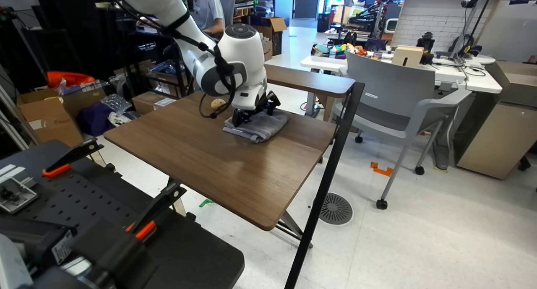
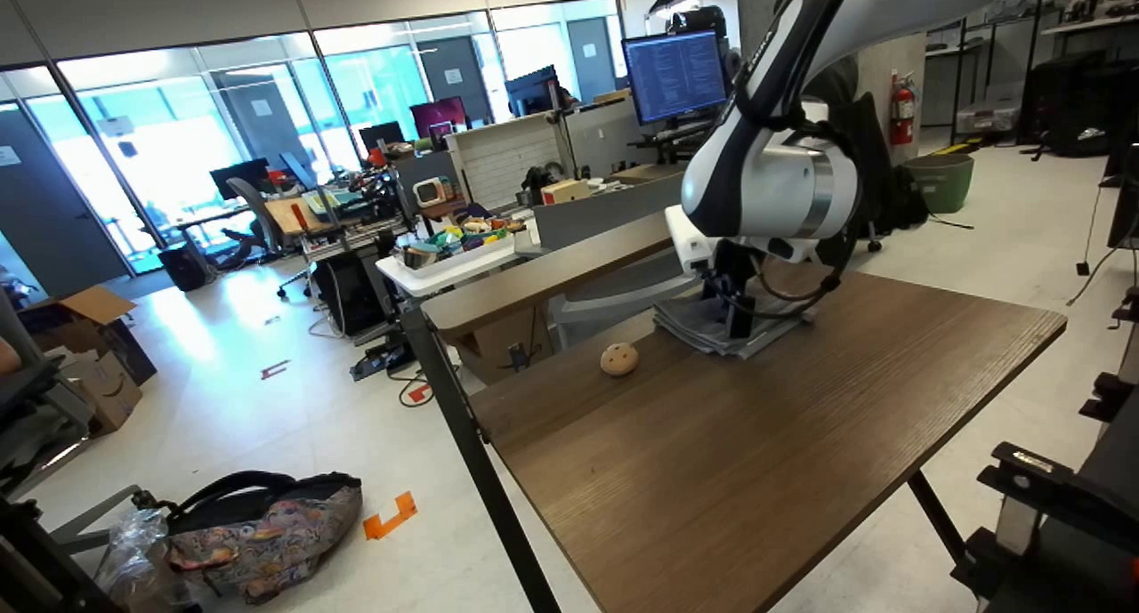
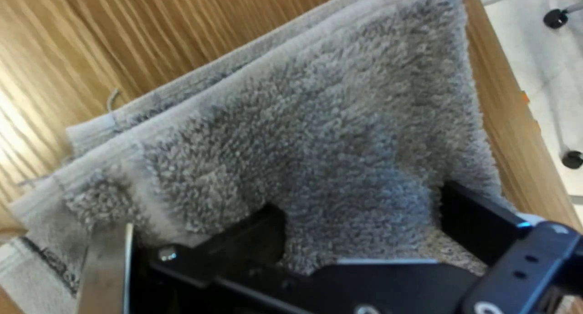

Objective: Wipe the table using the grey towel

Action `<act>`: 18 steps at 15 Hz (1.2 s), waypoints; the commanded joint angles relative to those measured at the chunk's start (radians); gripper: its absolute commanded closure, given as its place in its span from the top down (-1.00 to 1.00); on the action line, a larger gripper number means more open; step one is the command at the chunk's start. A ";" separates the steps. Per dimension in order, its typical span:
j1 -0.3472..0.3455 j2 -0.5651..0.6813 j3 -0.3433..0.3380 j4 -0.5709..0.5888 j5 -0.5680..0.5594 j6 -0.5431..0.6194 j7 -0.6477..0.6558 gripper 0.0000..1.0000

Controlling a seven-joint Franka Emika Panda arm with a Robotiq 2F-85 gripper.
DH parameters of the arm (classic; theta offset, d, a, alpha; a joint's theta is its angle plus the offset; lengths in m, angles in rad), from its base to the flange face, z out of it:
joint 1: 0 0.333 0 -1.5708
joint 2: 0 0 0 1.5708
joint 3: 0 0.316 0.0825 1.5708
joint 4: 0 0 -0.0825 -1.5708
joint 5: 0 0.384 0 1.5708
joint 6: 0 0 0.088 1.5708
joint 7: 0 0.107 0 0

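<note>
The brown wood-grain table (image 1: 188, 142) shows in both exterior views (image 2: 756, 471) and under the cloth in the wrist view (image 3: 136, 36). The folded grey towel (image 1: 270, 124) lies on it near one edge, in several layers; it also shows in an exterior view (image 2: 690, 326) and fills much of the wrist view (image 3: 328, 118). My gripper (image 3: 364, 201) is over the towel, pointing down, its black fingers wide apart with towel surface between them. The fingertips are at or against the cloth; whether they press into it I cannot tell. The gripper also shows in both exterior views (image 1: 256, 113) (image 2: 731, 297).
A small tan round lump (image 2: 618, 359) lies on the table beside the towel. A lighter wooden surface (image 1: 310, 80) and a grey chair (image 1: 390, 92) stand beyond the table edge. A black bar (image 1: 327, 180) runs along one table end. A black bench (image 1: 176, 251) with clamps stands opposite.
</note>
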 commanded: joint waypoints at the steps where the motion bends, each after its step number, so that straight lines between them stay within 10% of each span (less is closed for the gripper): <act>1: -0.046 0.067 -0.047 0.026 0.016 0.087 0.006 1.00; 18: -0.144 -0.367 0.124 -0.757 -0.023 0.182 -0.748 1.00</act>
